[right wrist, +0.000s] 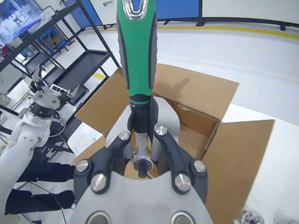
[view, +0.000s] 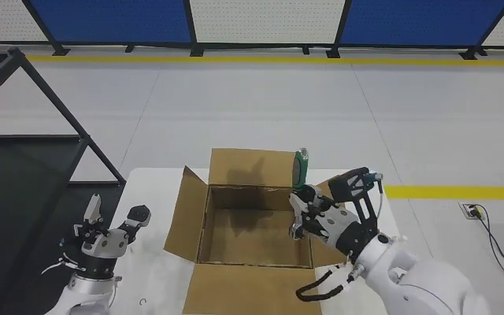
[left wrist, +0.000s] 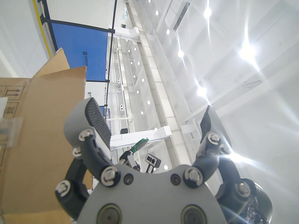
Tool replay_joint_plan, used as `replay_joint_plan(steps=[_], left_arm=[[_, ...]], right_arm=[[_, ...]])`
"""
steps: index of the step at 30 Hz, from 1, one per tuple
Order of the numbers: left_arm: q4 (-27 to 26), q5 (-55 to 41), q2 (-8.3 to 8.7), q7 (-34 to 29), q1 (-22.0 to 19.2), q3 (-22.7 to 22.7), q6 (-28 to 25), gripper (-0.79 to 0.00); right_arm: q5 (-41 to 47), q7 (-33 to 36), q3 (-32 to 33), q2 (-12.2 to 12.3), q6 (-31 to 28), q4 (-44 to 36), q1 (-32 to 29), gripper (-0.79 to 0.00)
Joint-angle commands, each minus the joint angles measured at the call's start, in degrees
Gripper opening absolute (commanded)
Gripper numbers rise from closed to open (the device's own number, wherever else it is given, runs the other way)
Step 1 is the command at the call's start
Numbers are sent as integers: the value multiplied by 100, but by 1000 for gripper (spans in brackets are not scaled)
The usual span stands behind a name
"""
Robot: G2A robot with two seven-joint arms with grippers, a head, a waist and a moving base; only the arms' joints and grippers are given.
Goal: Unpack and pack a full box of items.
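White desk (view: 151,195), viewed from above, carrying an open cardboard box (view: 236,165) at its middle, all four flaps folded outward. Small round metal part (right wrist: 248,218) lying on bare desk surface beside one flap.

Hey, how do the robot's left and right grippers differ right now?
The right gripper is shut on a green-handled ratchet wrench; the left gripper is open and empty. The right gripper is above the open cardboard box; the left gripper is beside it. Both have dark fingers on a grey base.
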Motion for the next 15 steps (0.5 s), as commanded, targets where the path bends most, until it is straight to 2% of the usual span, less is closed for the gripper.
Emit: replay_joint_plan(steps=[1, 8, 15], left_arm=[[12, 4, 1, -13, -21, 20, 17, 0], [52, 51, 4, -76, -117, 112, 95, 0], [82, 109, 8, -105, -219, 204, 167, 0]], right_arm=[[66, 15, 301, 28, 46, -240, -213, -785], [388, -220, 1244, 110, -18, -347, -726, -785], [646, -18, 2157, 200, -32, -347, -1304, -785]])
